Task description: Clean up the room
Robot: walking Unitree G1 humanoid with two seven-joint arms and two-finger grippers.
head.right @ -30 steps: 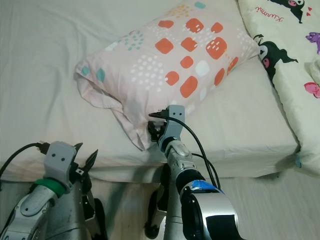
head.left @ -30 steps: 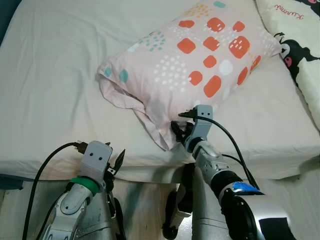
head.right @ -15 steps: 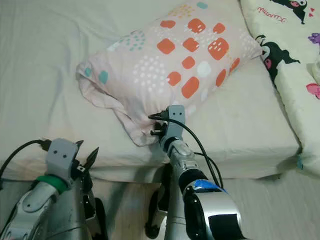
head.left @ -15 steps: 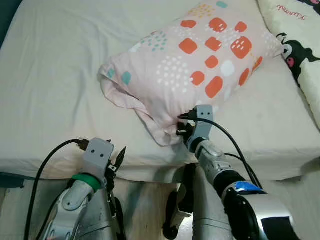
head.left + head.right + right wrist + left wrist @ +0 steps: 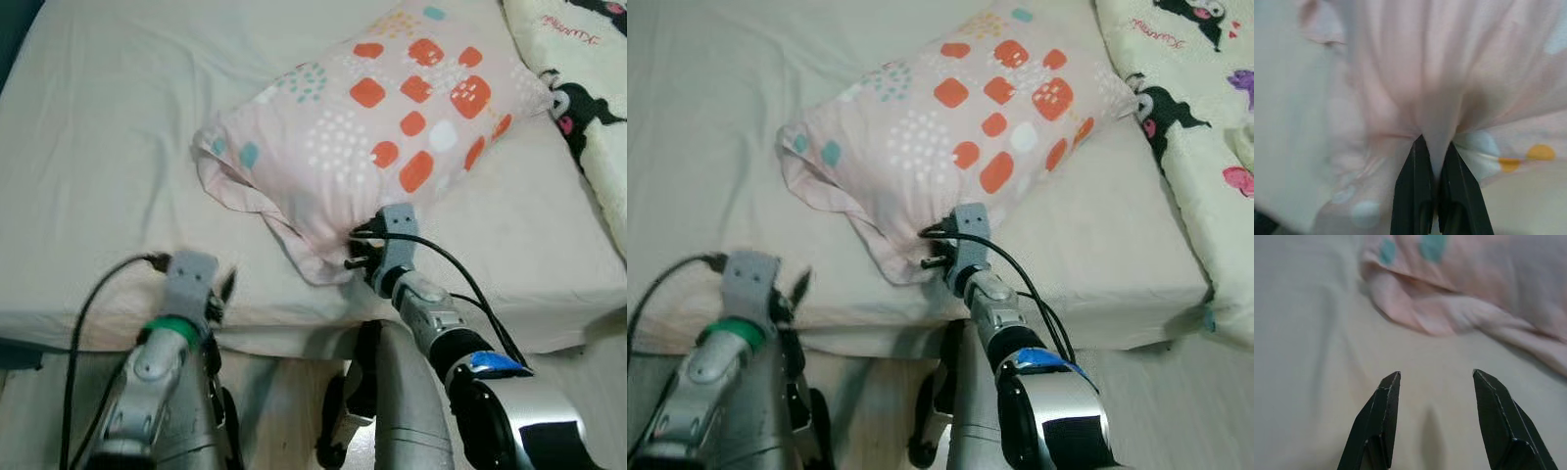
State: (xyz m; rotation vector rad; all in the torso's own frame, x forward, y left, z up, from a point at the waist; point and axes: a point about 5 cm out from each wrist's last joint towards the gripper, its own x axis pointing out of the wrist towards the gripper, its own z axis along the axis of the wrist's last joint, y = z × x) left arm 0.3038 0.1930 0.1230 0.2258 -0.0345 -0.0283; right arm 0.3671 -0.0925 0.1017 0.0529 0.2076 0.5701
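A pink pillow (image 5: 382, 117) with orange, teal and white patches lies slantwise on the white bed (image 5: 108, 147). My right gripper (image 5: 359, 253) is shut on the pillowcase's near corner, and the right wrist view shows a fold of pink cloth (image 5: 1435, 142) pinched between the fingers (image 5: 1413, 196). My left gripper (image 5: 1435, 382) is open above the sheet near the bed's front edge, short of the pillow's loose flap (image 5: 1449, 318), with nothing between its fingers.
A cream blanket (image 5: 1185, 88) with black cartoon figures lies along the bed's right side. The bed's front edge (image 5: 294, 338) runs just before my arms, with pale floor (image 5: 1176, 401) below. Bare sheet stretches to the left of the pillow.
My left arm has moved forward towards the bed edge, blurred in motion. The right gripper has tightened onto the pillow corner and pushed slightly forward.
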